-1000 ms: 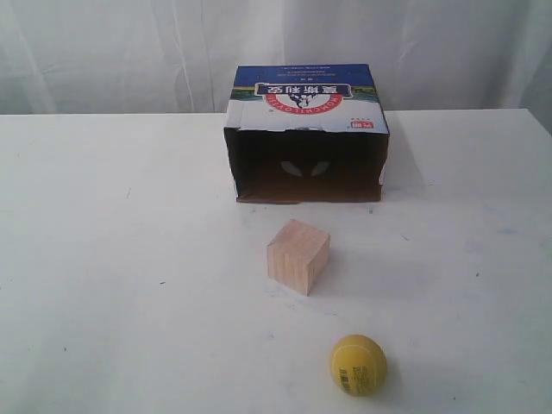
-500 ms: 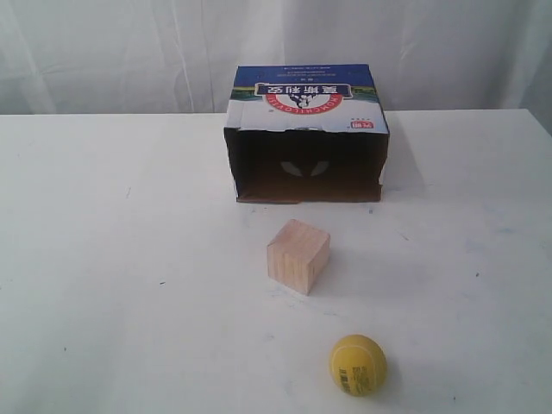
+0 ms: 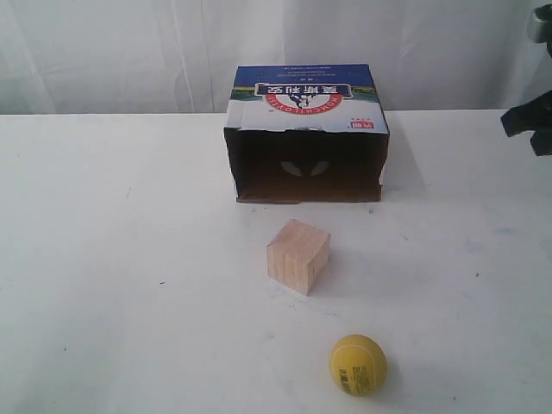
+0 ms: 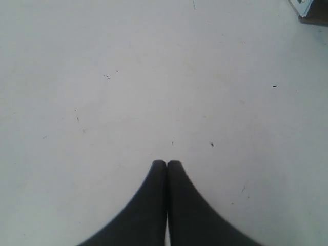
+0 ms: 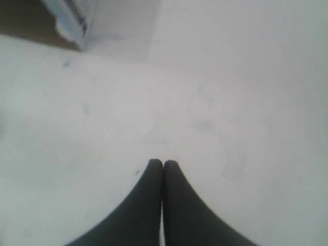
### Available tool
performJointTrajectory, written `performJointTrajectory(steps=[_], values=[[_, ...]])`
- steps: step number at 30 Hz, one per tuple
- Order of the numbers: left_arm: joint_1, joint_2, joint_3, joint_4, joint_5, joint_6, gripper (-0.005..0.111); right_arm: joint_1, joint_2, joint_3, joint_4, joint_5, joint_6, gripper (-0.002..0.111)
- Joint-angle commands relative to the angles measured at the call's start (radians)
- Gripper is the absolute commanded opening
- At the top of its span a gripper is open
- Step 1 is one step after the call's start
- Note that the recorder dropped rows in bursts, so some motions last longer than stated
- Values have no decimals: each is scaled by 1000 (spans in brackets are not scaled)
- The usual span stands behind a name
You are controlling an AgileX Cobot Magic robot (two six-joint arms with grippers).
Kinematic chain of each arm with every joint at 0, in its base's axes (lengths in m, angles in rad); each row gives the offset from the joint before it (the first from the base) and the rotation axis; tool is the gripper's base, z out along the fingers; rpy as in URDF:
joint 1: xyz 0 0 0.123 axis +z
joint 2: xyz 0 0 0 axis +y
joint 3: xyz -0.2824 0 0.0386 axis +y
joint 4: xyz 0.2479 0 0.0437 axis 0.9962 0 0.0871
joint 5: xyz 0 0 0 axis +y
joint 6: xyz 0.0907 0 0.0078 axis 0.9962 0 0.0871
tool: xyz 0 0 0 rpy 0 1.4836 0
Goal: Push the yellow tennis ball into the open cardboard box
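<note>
The yellow tennis ball (image 3: 358, 365) sits on the white table (image 3: 103, 259) at the near edge, right of centre, label patch on its near-left face. A pale wooden cube (image 3: 297, 255) stands between it and the open cardboard box (image 3: 306, 99) — apart from both, a bit left of the ball. The box lies far-centre w/ its dark opening facing near and the blue-and-white printed panel on top. The left gripper (image 4: 166, 164) has its jaws pressed tip to tip, empty, over bare table. The right gripper (image 5: 163, 163) is the same — closed, empty, near a box corner. In the ext. view a dark bit of the right arm (image 3: 530, 121) shows at the far right edge.
</note>
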Motion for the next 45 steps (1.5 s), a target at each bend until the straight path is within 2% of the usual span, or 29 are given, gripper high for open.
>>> performJointTrajectory(steps=[1, 4, 5, 7, 9, 11, 13, 17, 21, 32, 40, 45], values=[[-6, 1, 8, -11, 41, -8, 0, -1, 76, -140, -74, 344, 12, 0], [-6, 1, 8, -11, 41, -8, 0, -1, 132, -181, -204, 344, 124, 0], [-6, 1, 8, -11, 41, -8, 0, -1, 136, -191, -186, 344, 169, 0], [-6, 1, 8, -11, 41, -8, 0, 14, 130, -196, 10, 344, 111, 0], [-6, 1, 8, -11, 41, -8, 0, 53, 115, -191, 260, 344, -42, 0], [-6, 1, 8, -11, 41, -8, 0, 142, 104, -173, 418, 344, -141, 0], [-6, 1, 8, -11, 41, -8, 0, 240, 101, -140, 426, 344, -157, 0], [-6, 1, 8, -11, 41, -8, 0, 419, 105, -12, 328, 344, -154, 0], [-6, 1, 8, -11, 41, -8, 0, 509, 105, 94, 271, 249, -138, 0], [-6, 1, 8, -11, 41, -8, 0, 525, 145, 276, 273, 35, -131, 0], [-6, 1, 8, -11, 41, -8, 0, 525, 192, 285, 253, 11, -153, 0], [-6, 1, 8, -11, 41, -8, 0, 525, 192, 283, 132, -49, -133, 0]])
